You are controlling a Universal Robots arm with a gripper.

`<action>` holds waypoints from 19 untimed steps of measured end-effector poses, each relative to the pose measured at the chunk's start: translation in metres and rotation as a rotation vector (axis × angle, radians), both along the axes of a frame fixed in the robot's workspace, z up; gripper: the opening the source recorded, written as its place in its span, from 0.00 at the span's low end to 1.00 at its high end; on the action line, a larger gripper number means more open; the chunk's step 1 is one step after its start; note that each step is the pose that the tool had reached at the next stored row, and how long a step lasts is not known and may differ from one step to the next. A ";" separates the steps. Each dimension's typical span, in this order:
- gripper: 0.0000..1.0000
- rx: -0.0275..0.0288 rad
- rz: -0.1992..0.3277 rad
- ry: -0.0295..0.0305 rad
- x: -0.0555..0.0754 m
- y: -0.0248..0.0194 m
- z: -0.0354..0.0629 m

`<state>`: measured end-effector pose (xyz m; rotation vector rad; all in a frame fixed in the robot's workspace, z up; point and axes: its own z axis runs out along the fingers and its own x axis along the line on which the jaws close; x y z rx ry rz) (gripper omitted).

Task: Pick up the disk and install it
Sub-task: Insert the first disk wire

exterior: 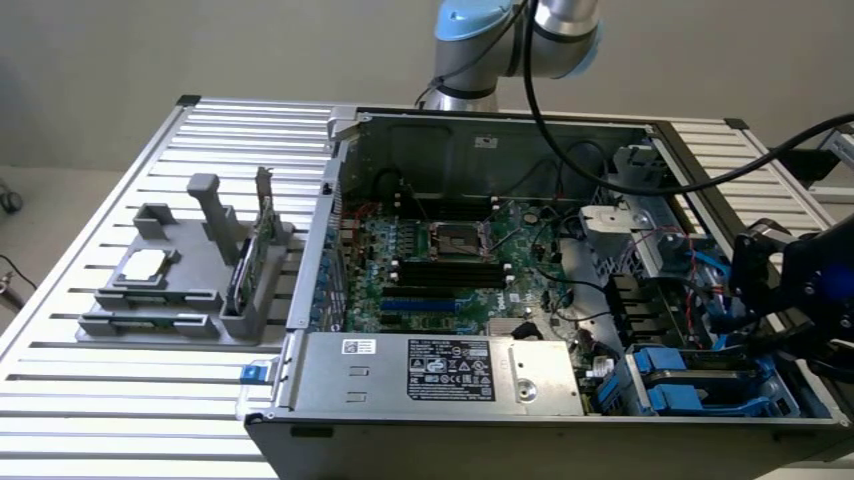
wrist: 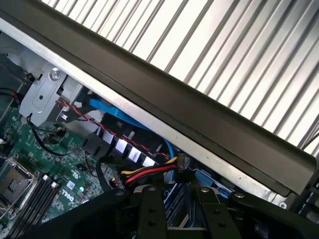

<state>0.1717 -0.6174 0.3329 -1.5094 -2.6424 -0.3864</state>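
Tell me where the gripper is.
The gripper hangs at the exterior view's right, over that side of the open computer case, just above the blue drive carriers.

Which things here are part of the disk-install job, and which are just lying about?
In the job: the disk, in the drive bay; the open computer case.
Lying about: the processor chip on the grey fixture; the upright card; the other blue carrier.

I see the disk (exterior: 699, 366) standing on edge in the drive bay at the near corner of the open computer case, on the exterior view's right. It is a grey rectangular drive, narrow edge up, framed in blue plastic.
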 end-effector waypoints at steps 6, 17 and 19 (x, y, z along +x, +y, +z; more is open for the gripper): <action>0.31 0.0147 -0.018 0.0021 0.000 0.0000 -0.0013; 0.16 0.0395 -0.054 0.0134 0.000 0.0000 -0.0017; 0.16 0.0418 -0.057 0.0209 0.000 0.0000 -0.0015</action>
